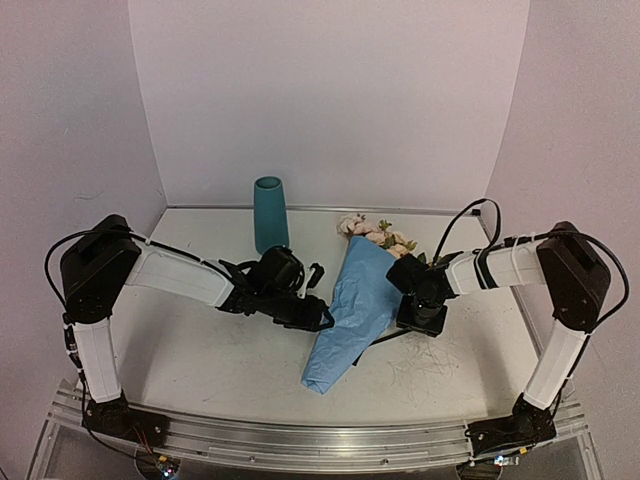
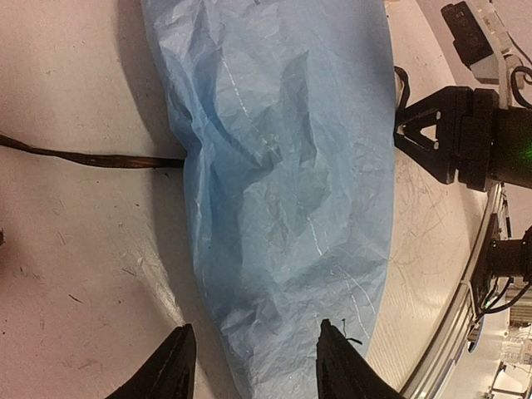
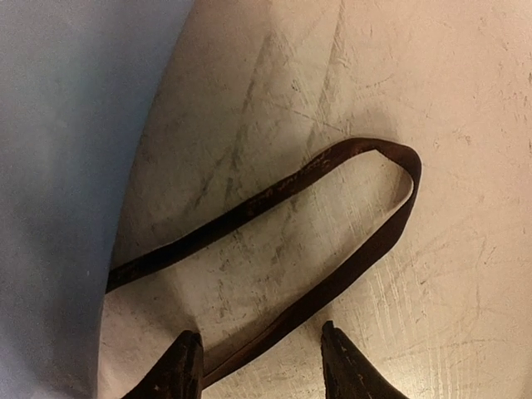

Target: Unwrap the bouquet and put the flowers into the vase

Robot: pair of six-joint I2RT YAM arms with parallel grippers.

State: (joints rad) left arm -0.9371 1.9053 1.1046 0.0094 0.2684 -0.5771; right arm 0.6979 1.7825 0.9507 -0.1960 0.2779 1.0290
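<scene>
Quick look at where we are: the bouquet (image 1: 352, 305) lies flat about mid-table (image 1: 200, 360), fully wrapped. It's a cone of blue paper (image 2: 283, 166) with the narrow end pointing toward our arm bases and the wide end toward the back wall. The flowers (image 1: 376, 232), pink and cream, poke out of that wide end. The vase (image 1: 268, 213) stands upright at the back, left of the flowers and well apart from the cone.

Our left claw (image 2: 255, 326) sits on the left side of the cone, close to it. Its wrist view shows the fingers (image 2: 170, 370) spread apart with nothing pinched. One tip hangs over the paper, the other over the table right at the paper's edge. We can't tell if either tip touches anything.

Our right claw (image 3: 259, 331) is on the cone's right side, aimed down at the table. Its fingers (image 3: 342, 370) are spread too and hold nothing. A dark ribbon (image 3: 366, 208) lies in a loose loop on the table in front of them. One strand runs back toward the gap between the tips, the other slips under the paper's edge. On the left side, another stretch of ribbon comes out from under the paper and lies flat.
</scene>
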